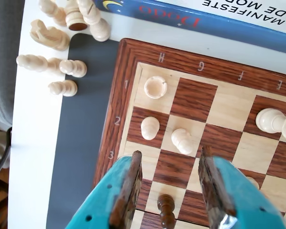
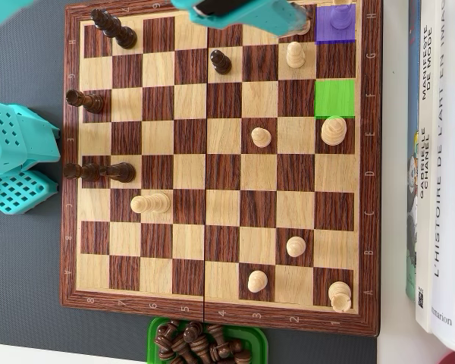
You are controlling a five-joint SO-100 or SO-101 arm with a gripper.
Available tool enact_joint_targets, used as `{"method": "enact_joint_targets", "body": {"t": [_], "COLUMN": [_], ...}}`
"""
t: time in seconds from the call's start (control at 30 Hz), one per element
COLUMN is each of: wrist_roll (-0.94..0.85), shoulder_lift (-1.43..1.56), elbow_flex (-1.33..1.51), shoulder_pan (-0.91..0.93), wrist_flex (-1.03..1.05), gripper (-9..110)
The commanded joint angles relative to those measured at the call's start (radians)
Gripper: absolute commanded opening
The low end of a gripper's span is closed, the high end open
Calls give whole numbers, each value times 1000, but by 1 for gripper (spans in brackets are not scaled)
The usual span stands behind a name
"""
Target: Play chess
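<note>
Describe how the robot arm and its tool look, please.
The tool has two turquoise plastic fingers with small round holes; their inner faces carry brown, worn-looking pads. In the overhead view the arm is the same turquoise, and its base has perforated, grid-like housings. No cables or markings are visible.

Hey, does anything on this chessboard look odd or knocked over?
In the overhead view, two squares are tinted, unlike the wooden ones: a purple square and a green square. A light piece looks toppled, though that may be the camera angle.

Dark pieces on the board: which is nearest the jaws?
The dark pawn showing between the open jaws; the other dark pieces stand near the far edge.
</note>
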Motion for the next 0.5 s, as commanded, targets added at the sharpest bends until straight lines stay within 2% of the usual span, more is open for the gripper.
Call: {"method": "enact_joint_targets", "body": {"t": [0.0,0.47], "wrist_roll": [5,5], "shoulder_lift": [-2,-158], "elbow_flex": [-64,-198], "shoulder_pan": [-14,-41], "wrist_flex": [-3,0], "gripper": [18,18]}}
